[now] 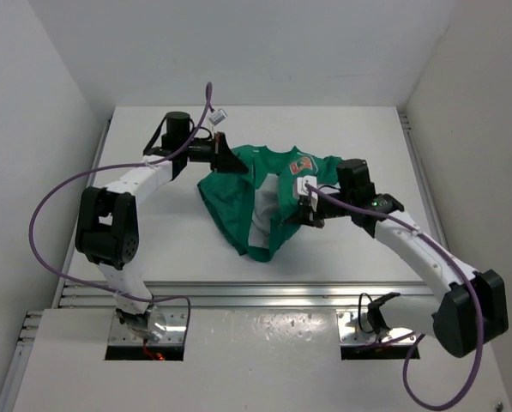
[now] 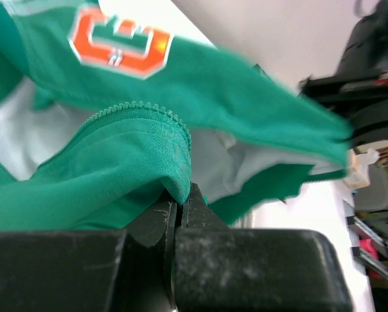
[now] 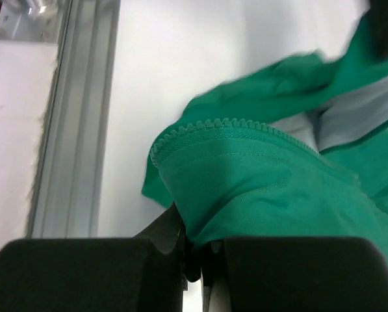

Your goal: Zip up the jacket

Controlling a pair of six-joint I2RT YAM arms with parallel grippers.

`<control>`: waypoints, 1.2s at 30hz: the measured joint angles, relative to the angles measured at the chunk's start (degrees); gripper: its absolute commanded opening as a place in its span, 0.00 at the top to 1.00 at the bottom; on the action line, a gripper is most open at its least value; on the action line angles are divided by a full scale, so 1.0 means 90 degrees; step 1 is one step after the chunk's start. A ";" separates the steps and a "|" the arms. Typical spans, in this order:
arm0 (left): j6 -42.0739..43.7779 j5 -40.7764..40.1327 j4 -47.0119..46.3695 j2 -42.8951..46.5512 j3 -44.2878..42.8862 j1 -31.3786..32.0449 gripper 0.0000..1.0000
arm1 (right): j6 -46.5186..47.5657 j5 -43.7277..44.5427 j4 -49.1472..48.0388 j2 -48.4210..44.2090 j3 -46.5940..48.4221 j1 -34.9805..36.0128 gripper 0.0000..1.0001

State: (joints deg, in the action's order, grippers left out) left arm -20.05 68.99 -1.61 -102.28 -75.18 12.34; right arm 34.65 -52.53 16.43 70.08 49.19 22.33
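Your jacket (image 1: 238,202) sits crumpled near the middle of the tabletop (image 1: 178,253), strung between both arms, with its front open so the pale grey lining (image 1: 264,213) shows between the green panels. The orange letter (image 1: 301,163) faces up on the far right side.

Your left gripper (image 1: 225,160) is clenched on the zipper edge of the jacket's left panel. Its wrist view shows the jaws pinched tight on a fold of green cloth, with a row of zipper teeth (image 2: 138,106) curving just above the pinch.

Your right gripper (image 1: 304,211) is clamped on the jacket's right side. Seen from its own wrist, the fingers bite a green hem edged by another run of zipper teeth.

Watch the clutter. The right arm's black wrist (image 1: 356,182) is just to the right of the jacket's right shoulder and leaves that part in view from above. A purple cable (image 1: 208,107) rises just behind the left gripper. The aluminium rail (image 1: 264,296) runs along the near edge of the tabletop, well apart from the cloth.
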 measured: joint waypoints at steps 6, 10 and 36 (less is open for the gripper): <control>0.0163 -0.0049 -0.0172 0.0010 -0.0080 0.0053 1.00 | -0.0772 0.0211 -0.0899 0.0593 -0.0306 -0.0420 1.00; 0.0221 -0.0126 -0.0364 0.0148 -0.0041 0.0216 1.00 | -0.2069 0.0068 -0.2283 0.0772 -0.0641 -0.0634 1.00; 0.0605 -0.0369 -0.0726 0.0831 0.0153 0.0503 1.00 | -0.9680 -0.1877 -0.8046 0.2735 0.0549 -0.0636 1.00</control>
State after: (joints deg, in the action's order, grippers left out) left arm -14.61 65.67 -8.14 -94.80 -73.80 16.86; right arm -52.47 -69.43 -55.99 94.70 54.13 16.60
